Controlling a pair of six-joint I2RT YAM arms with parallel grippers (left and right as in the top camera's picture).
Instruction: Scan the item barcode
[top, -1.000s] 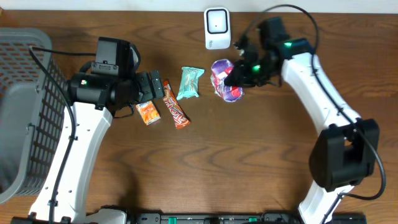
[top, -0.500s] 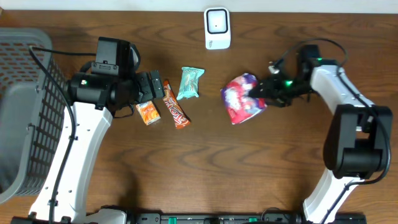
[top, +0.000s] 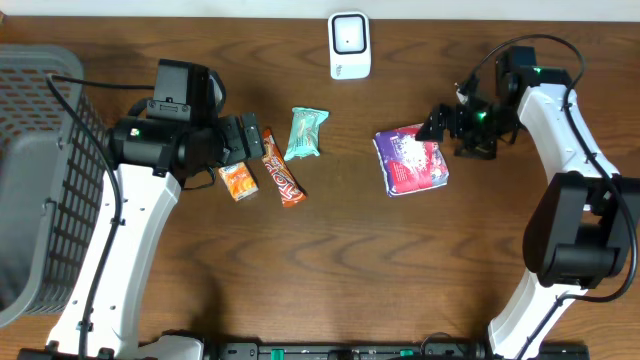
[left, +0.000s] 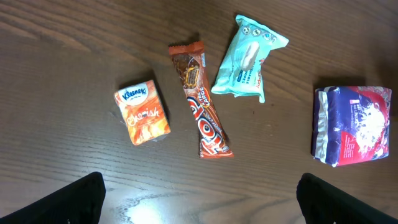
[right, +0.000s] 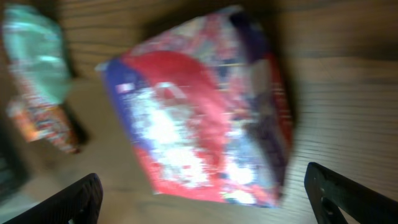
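Right gripper (top: 437, 126) is hanging wide open with nothing in it. Its tips are pointing left at the pouch (top: 411, 160), just beside the pouch's right edge; can't tell if they're touching.
Pouch is lying flat and free on the table (top: 400, 260), right of centre. It's nearer than the scanner (top: 349, 45), to its right and well apart from it.
Left gripper (top: 250, 138) is also standing wide open and empty, hovering over the left group: tissue pack (top: 238, 181), bar (top: 283, 172), wipes (top: 306, 132).

My read: we're sitting between scans, since nothing is being presented to the scanner.
- I'm not making out a barcode on the pouch's up face, and the right wrist view is blurring.
- The next move is calling for one of two things: re-gripping the pouch by an edge and turning its code toward the scanner window, or picking from the left group.
- The foil pouch is probably going to be slippery, so I'm suggesting a pinch on a seam.
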